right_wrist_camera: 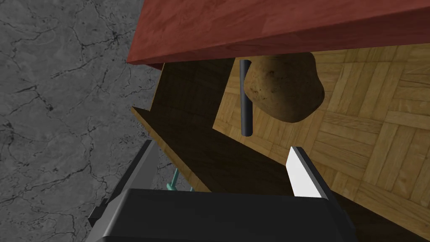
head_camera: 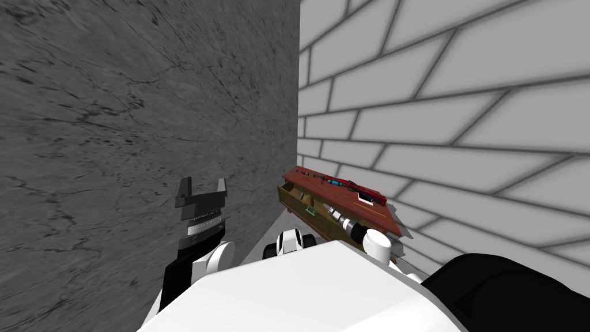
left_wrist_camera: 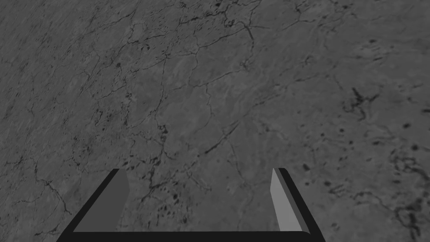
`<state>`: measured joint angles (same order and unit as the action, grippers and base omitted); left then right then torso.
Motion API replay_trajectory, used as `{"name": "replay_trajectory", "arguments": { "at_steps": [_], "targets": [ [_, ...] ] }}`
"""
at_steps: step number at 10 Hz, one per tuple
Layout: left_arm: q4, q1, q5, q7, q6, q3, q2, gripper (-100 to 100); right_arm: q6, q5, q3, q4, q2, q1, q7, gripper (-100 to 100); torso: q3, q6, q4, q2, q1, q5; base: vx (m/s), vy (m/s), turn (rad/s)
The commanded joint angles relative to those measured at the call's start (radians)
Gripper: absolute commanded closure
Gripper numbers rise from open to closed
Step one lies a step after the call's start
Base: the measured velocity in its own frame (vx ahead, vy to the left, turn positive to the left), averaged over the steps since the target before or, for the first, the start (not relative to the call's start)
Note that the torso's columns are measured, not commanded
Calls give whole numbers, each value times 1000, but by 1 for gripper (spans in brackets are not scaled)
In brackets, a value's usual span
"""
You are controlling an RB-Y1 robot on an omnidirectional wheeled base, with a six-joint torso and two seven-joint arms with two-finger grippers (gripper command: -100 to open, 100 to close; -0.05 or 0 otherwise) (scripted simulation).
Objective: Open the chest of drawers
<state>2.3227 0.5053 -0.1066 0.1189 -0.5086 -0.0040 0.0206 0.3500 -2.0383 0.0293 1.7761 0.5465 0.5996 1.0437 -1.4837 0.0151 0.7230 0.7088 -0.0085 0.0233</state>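
Note:
The chest of drawers [head_camera: 369, 210] is low, with a red-brown top [right_wrist_camera: 260, 25], and stands against the white brick wall. Its top drawer [right_wrist_camera: 378, 138] is pulled out and shows a light parquet inside. In it lie a brown potato-like lump [right_wrist_camera: 285, 90] and a dark rod [right_wrist_camera: 246, 98]. My right gripper [right_wrist_camera: 222, 172] is open, and the drawer's dark wooden front panel [right_wrist_camera: 197, 143] runs between its fingers. A teal handle [right_wrist_camera: 172, 182] shows just below. My left gripper [head_camera: 201, 189] is held open in front of the grey marbled wall [left_wrist_camera: 210, 84], left of the chest.
On the chest's top lie a long teal and red tool [head_camera: 340, 181] and a white card [head_camera: 364, 197]. The white brick wall [head_camera: 449, 104] closes off the right side. A grey marbled wall rises on the left.

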Motion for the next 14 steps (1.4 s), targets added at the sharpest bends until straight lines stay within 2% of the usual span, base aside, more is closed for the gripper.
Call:
{"name": "replay_trajectory", "arguments": {
  "at_steps": [1,3,4,5,6,14],
  "targets": [
    [0,0,0,0,0,0,0,0,18,-34,40,-22,3,-1,28,-100,2,-7,6,11,2,-10,73,28,61],
    [0,0,0,0,0,0,0,0,13,-34,41,-20,7,-3,31,-100,7,-14,14,27,9,-22,70,27,17],
    [0,0,0,0,0,0,0,0,13,-22,49,-45,-20,-21,25,-100,10,-15,16,33,9,-23,86,7,37],
    [0,0,0,0,0,0,0,0,14,-28,46,-36,-10,-15,28,-100,10,-15,16,31,9,-23,55,5,13],
    [0,0,0,0,0,0,0,0,11,-50,32,-6,29,7,43,-100,9,-15,16,32,8,-23,12,35,-22],
    [0,0,0,0,0,0,0,0,-2,-144,-28,121,191,99,111,-100,8,-15,15,30,8,-23,18,44,-13]
  ]
}}
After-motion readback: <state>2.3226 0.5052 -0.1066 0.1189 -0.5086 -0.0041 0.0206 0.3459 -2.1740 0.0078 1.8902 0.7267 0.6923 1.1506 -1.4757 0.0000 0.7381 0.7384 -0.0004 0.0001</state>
